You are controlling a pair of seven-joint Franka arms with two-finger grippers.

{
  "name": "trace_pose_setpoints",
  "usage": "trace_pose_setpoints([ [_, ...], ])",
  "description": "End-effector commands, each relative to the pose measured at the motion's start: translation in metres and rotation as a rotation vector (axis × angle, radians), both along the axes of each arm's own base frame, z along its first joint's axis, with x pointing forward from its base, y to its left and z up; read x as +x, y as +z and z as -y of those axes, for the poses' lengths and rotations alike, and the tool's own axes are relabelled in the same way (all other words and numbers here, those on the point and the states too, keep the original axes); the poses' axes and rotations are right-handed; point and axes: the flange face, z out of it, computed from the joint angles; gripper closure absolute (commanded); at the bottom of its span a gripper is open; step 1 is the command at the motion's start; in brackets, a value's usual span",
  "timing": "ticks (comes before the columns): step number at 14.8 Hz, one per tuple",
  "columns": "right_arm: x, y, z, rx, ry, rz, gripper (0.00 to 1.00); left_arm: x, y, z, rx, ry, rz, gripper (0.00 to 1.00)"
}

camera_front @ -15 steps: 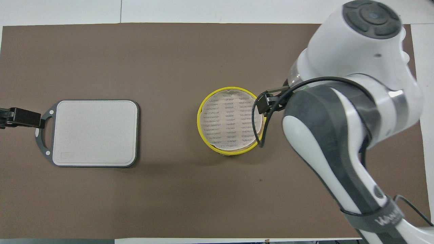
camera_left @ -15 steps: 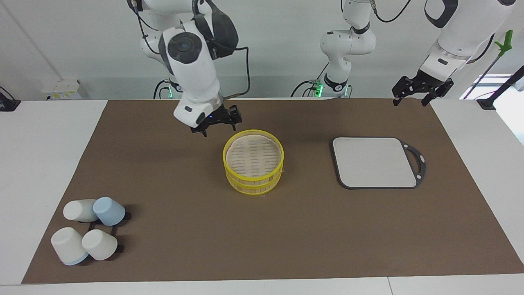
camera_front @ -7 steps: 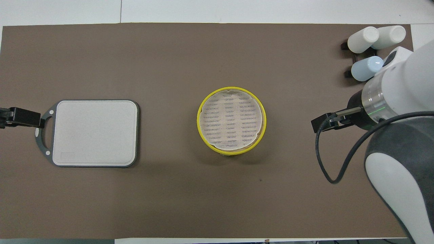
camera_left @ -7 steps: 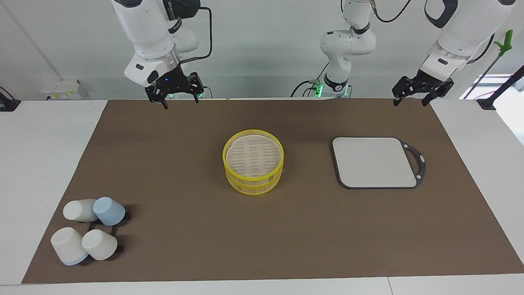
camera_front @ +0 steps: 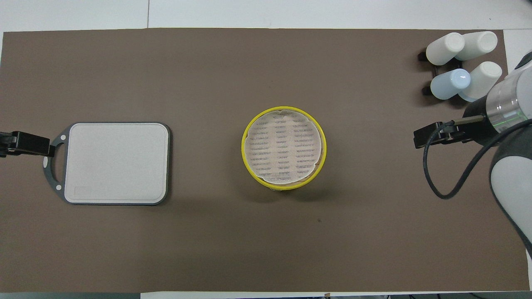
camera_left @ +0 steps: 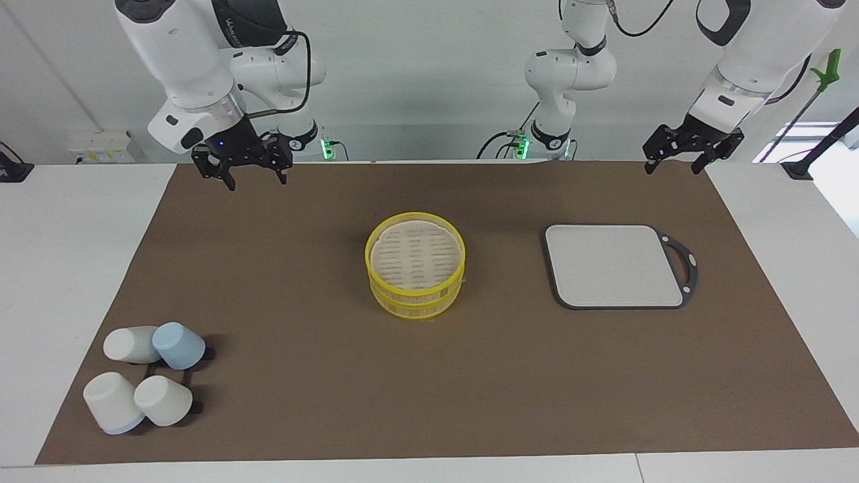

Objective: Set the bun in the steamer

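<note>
I count one steamer (camera_left: 415,264), centre; four cups (camera_left: 144,376), 8 o'clock; one board (camera_left: 614,265), 3 o'clock. Right claw (camera_left: 248,171) and left claw (camera_left: 679,159) both spread wide, empty.

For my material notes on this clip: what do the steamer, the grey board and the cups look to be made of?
Steamer: probably plastic, going by its bright yellow, evenly coloured rims; the pale slatted floor could be bamboo or a liner.
Grey board: looks like matte plastic, flat pale face with a darker, possibly rubbery rim and handle.
Cups: smooth, matte, white and pale blue, plastic or glazed ceramic; cannot tell which.
</note>
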Motion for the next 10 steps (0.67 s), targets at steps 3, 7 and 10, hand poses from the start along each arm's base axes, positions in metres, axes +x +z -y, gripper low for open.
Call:
trace_pose_setpoints([
  [3,-0.015,0.002,0.033,-0.016,-0.017,0.037,0.0,-0.005,0.001,-0.002,-0.011,0.0,0.015,0.0],
  [7,-0.002,-0.005,0.03,-0.065,0.002,0.053,0.0,-0.004,0.001,-0.002,-0.011,0.001,0.018,0.0],
  [10,-0.002,-0.007,0.037,-0.058,-0.01,0.045,0.0,-0.004,0.001,0.0,-0.01,-0.002,0.018,0.0],
])
